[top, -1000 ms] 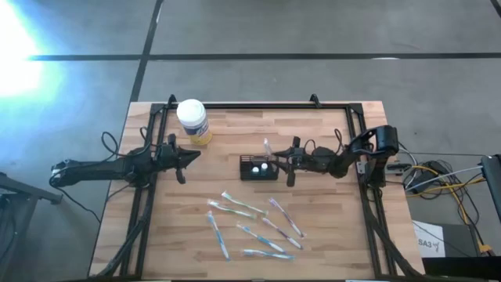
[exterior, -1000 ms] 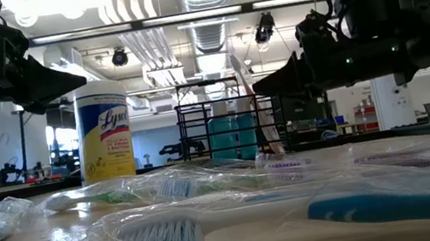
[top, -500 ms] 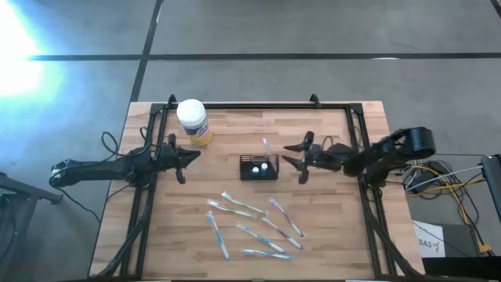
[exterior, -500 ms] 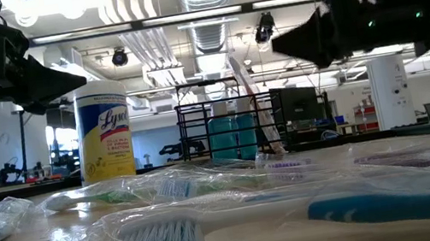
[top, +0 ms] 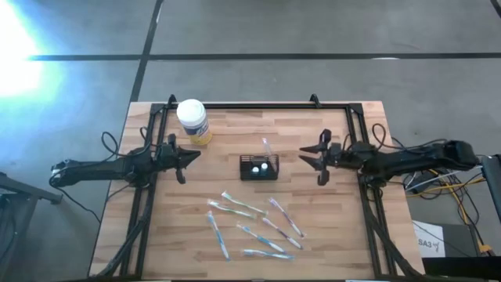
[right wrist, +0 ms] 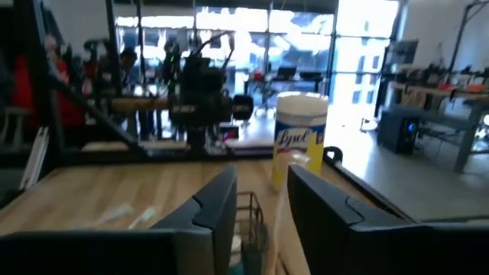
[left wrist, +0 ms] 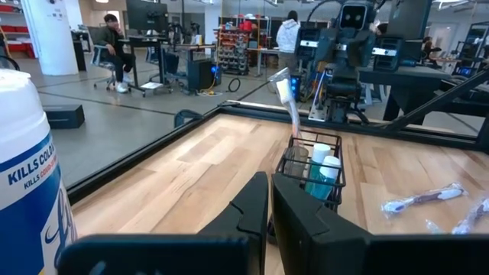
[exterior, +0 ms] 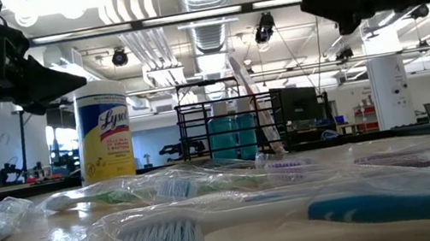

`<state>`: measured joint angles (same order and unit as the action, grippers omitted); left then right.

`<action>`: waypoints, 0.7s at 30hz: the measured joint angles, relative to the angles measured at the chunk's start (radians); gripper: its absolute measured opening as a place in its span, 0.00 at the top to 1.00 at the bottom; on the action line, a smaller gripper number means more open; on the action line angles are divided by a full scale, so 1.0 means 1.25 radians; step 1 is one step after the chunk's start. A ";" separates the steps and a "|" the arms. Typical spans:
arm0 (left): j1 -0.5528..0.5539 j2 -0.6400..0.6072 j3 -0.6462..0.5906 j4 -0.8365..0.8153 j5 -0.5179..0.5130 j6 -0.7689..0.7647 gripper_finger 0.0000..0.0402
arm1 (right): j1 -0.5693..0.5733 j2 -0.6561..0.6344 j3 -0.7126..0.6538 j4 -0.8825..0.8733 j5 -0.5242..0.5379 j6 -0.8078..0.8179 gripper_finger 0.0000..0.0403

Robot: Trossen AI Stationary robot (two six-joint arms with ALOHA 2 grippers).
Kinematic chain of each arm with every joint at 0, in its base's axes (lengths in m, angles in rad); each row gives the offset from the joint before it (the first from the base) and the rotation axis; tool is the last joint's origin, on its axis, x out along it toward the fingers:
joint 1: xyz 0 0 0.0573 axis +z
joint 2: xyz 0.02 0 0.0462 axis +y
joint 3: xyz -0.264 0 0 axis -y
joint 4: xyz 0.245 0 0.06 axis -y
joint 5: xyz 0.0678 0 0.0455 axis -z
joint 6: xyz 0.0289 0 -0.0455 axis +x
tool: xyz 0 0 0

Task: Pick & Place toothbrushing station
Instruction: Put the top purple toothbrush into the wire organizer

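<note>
The toothbrushing station [top: 258, 167] is a small black wire box that stands on its base near the table's middle. It also shows in the low view [exterior: 230, 131] and the left wrist view [left wrist: 313, 174]. One toothbrush [top: 266, 146] stands tilted in it, beside two white-capped tubes. My right gripper [top: 304, 156] is open and empty, raised to the station's right. My left gripper [top: 197, 153] is shut and empty to the station's left, and its fingers show almost together in its wrist view [left wrist: 270, 200].
A yellow wipes canister with a white lid [top: 192, 121] stands at the far left. Several plastic-wrapped toothbrushes [top: 254, 223] lie scattered on the near half of the table. Black frame rails [top: 258, 105] run along the table's far, left and right edges.
My right gripper has drawn back from the station toward the table's right edge and has risen. The station and the toothbrush in it have stayed where they were.
</note>
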<state>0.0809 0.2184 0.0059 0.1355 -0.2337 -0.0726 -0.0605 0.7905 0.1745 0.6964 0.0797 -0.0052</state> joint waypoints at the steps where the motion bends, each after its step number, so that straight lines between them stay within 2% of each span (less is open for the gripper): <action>1: 0.000 0.000 0.000 -0.002 0.000 -0.002 0.94 | 0.006 -0.030 0.015 -0.066 0.001 -0.002 0.75; 5: 0.000 0.000 0.000 -0.003 0.000 -0.001 0.94 | 0.035 -0.124 0.078 -0.316 0.002 -0.022 0.84; 8: 0.000 0.000 0.000 -0.003 0.000 0.010 0.94 | 0.053 -0.175 0.111 -0.427 0.002 -0.036 0.90; 14: 0.000 0.000 0.000 -0.024 0.002 0.006 0.94 | 0.061 -0.269 0.112 -0.457 -0.002 -0.047 0.97; 21: 0.000 0.000 0.000 -0.033 0.007 -0.014 0.94 | 0.061 -0.403 0.046 -0.443 -0.050 -0.004 0.98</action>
<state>0.0811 0.2180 0.0059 0.0948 -0.2249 -0.0906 0.0158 0.2866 0.2314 0.1428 0.0174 -0.0097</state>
